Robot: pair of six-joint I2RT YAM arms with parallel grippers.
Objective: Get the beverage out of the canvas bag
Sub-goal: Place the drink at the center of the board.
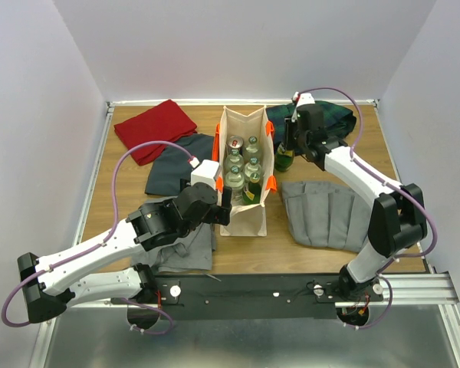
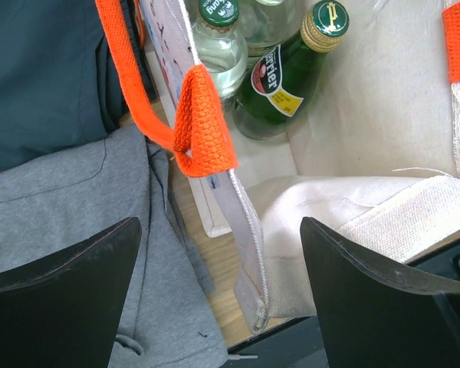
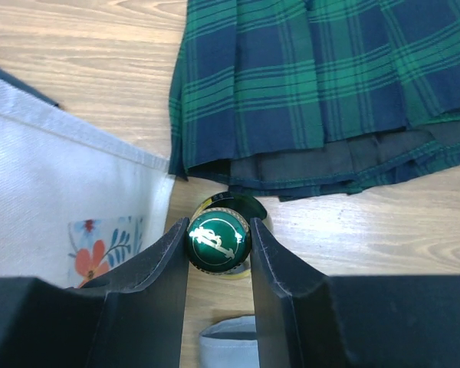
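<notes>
Beige canvas bag stands mid-table, bottles inside; my right tool has a green bottle outside it. Left wrist: left tool gapes wide, straddling the bag's wall to steady it, I judge. Right wrist: jaws clamp the bottle's cap.

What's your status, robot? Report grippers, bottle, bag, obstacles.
Left gripper open astride bag wall. Right gripper shut on green bottle, outside the canvas bag, beside plaid skirt. More bottles in bag. Nothing blocking.
</notes>
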